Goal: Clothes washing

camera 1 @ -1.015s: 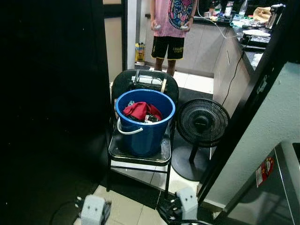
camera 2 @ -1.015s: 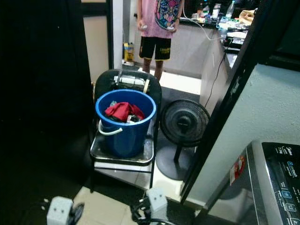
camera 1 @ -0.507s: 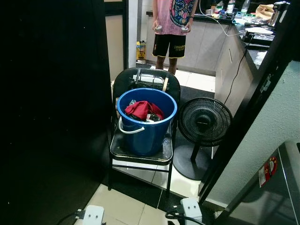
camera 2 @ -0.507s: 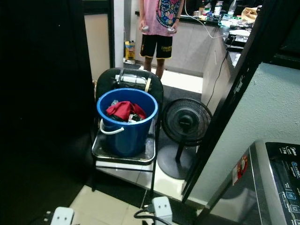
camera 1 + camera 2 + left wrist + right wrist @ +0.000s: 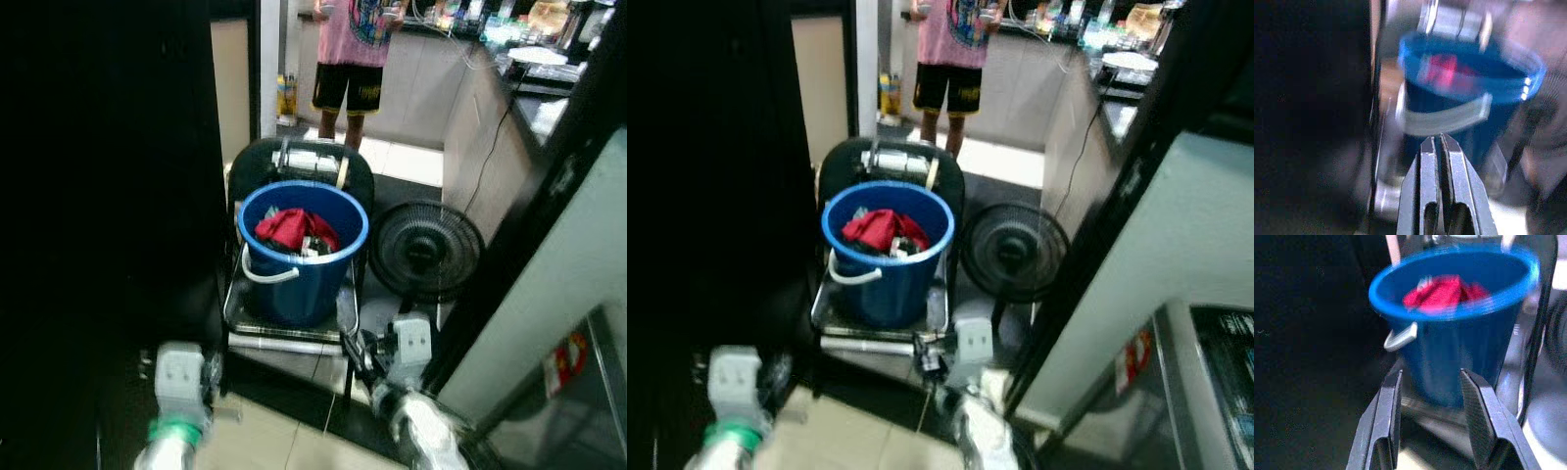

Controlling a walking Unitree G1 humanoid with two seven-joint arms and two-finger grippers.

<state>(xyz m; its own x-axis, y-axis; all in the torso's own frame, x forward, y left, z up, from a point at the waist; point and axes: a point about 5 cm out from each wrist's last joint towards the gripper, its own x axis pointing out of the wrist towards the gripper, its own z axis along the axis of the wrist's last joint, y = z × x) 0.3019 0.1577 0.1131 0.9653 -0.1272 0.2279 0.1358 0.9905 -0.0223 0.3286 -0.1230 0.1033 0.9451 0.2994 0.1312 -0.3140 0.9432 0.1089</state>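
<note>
Blue bucket (image 5: 302, 262) w/ clothes (image 5: 294, 229) on chair (image 5: 290, 323), fan (image 5: 425, 250) beside, tile floor (image 5: 274, 441).

two silver arms with white boxy wrist blocks; the left arm (image 5: 168, 446) wears a green band; each gripper has black fingers (image 5: 1387, 423).

- The view is blurred.
- The left gripper (image 5: 1439, 143) points toward a blue bucket (image 5: 1498, 115), its two black fingers (image 5: 1428, 166) pressed together with nothing between them.
- The bucket has a white handle (image 5: 1444, 117) hanging down across its near side.
- Something red, a cloth (image 5: 1442, 68), lies inside the bucket.
- The bucket stands on a shiny metal seat (image 5: 1385, 196).
- One side of the view is very dark.
</note>
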